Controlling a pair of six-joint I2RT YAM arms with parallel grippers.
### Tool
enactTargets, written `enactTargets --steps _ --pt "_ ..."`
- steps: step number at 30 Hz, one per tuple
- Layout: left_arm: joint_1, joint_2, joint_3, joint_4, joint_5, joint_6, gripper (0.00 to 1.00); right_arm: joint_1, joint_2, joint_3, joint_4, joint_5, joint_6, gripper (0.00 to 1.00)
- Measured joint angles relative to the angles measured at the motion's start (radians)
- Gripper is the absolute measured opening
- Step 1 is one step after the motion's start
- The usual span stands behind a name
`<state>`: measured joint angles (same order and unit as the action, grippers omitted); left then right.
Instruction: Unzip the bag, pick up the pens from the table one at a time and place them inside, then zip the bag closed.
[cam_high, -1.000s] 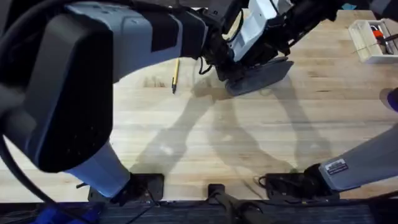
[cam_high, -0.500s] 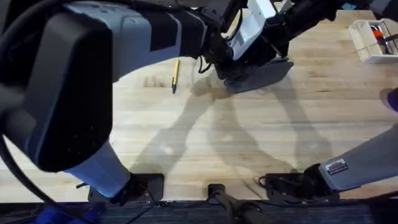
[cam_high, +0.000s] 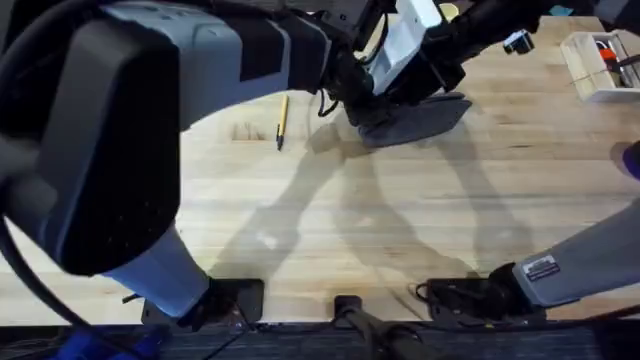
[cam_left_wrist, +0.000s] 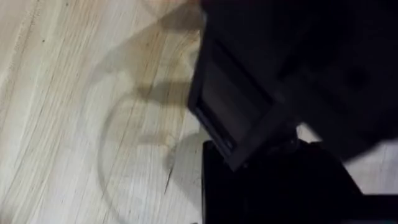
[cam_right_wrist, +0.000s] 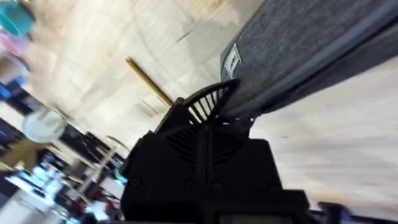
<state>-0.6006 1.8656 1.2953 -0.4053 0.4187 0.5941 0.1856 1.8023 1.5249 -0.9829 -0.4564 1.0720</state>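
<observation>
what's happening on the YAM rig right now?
Both arms are working at the grey pencil pouch at the far side of the wooden table; in the overhead view they crowd over one end of it. The right wrist view shows the pouch's grey fabric and a small white label. One yellow pen lies on the table beside the pouch, not picked up yet. Whether either hand is gripping the pouch or its zipper can't be made out.

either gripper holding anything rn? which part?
Both arms are at the grey bag, but the contact is hidden by the arms, so a hold can't be confirmed. The yellow pen lies free on the table.
</observation>
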Motion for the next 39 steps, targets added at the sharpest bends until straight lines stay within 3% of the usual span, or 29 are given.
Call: enactTargets --steps 6,14,22,23,31,39 --pt "0.0 0.0 0.0 0.0 0.0 0.0 0.044 0.0 0.0 0.0 0.0 0.001 0.13 0.031" --pt "0.0 0.0 0.0 0.0 0.0 0.0 0.044 -0.001 0.0 0.0 0.003 0.003 0.159 0.053" --pt "0.001 0.0 0.0 -0.003 -0.012 0.001 0.044 -0.004 0.0 0.005 0.075 0.014 0.119 0.898" --pt "-0.001 0.0 0.0 -0.004 -0.012 0.001 0.044 -0.005 0.0 0.005 0.076 0.014 0.113 0.966" --pt "-0.002 0.0 0.0 -0.003 -0.012 0.001 0.044 -0.025 -0.002 0.021 0.069 0.071 0.066 0.997" --pt "-0.001 0.0 0.0 -0.003 -0.011 0.001 0.044 -0.082 -0.07 0.096 0.069 0.237 -0.034 0.997"
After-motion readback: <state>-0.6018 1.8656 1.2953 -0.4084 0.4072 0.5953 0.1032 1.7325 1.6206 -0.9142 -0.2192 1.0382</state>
